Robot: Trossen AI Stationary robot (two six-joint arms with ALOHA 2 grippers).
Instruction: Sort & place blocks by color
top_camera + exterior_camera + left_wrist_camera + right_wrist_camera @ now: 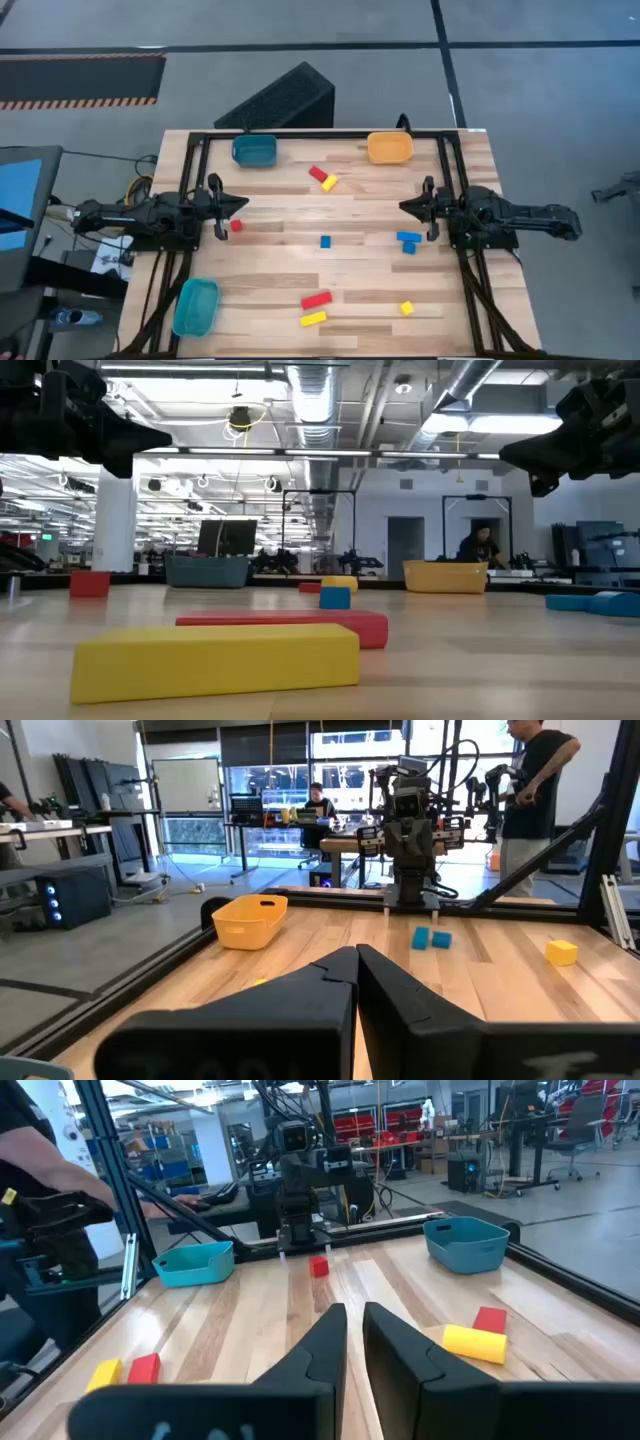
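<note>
A: Where do the blocks lie?

B: Scattered over the pale wooden slatted surface (360,300). A small red cube (236,226) sits just beside the left hand (238,204). A red bar (317,174) touches a yellow block (328,183) near the far edge, between the teal plastic bin (254,150) and the orange plastic bin (389,148). A tiny blue cube (325,241) lies mid-surface, and two blue blocks (408,241) sit near the right hand (408,207). At the near edge lie a long red bar (316,300), a long yellow bar (313,319) and a yellow cube (406,308). A second teal bin (195,306) stands at the near left corner.

A: And the hands?

B: Both hang above the surface holding nothing. The left one's fingers meet at the tips; the right one's stand almost together, a thin gap between them.

A: How will the blocks handle?

B: I'd judge them light, rigid and smooth, so apt to skid or twist. Pinch a cube across opposite flat faces, and a bar across its narrow width near the middle.
</note>
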